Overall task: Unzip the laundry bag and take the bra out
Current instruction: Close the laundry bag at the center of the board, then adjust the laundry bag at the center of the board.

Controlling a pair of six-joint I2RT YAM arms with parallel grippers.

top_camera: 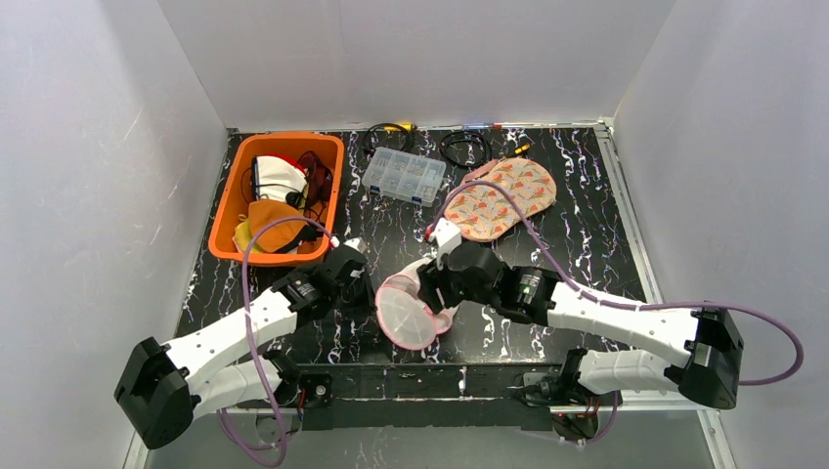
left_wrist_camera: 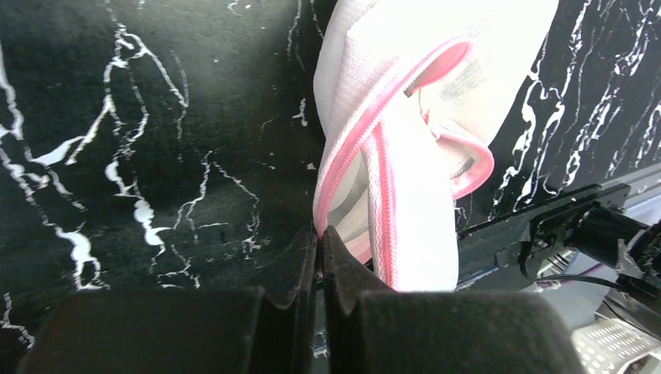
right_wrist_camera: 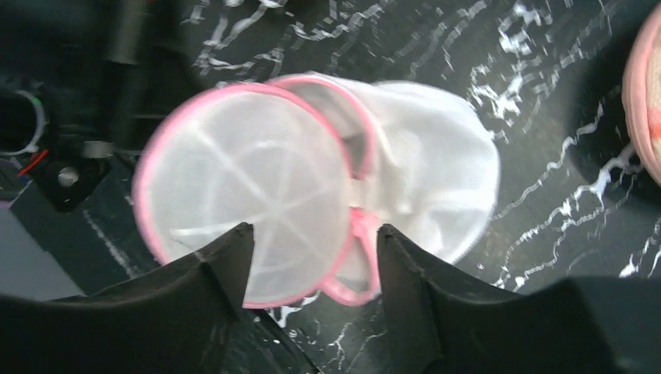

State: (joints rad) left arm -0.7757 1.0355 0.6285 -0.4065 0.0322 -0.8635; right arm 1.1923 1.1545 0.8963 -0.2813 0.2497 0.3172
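We see a black table (top_camera: pixel 577 195) veined with white marbling, closed in by plain white walls (top_camera: pixel 98 147) on the left, back and right. On it we count one orange bin (top_camera: pixel 227 210) at the back left, heaped with white, orange and dark items. There is also one clear compartment box (top_camera: pixel 403 176) near the back centre, two coils of black cable (top_camera: pixel 464 147) along the back edge, and one flower-printed pouch (top_camera: pixel 501 198) at the back right. We count one laundry bag (top_camera: pixel 404 315), white mesh trimmed in pink. It lies at the near centre of the table between the two arms, its round face up and its pink zip gaping along one side. White fabric shows at the opening, and we cannot tell whether it is the bra. The left end effector (left_wrist_camera: pixel 319 238) is at the bag's left side, its fingers pressed together with the pink-trimmed edge pinched at their tips. The right end effector (right_wrist_camera: pixel 313 234) hangs just above the bag with its fingers spread apart, gripping nothing.
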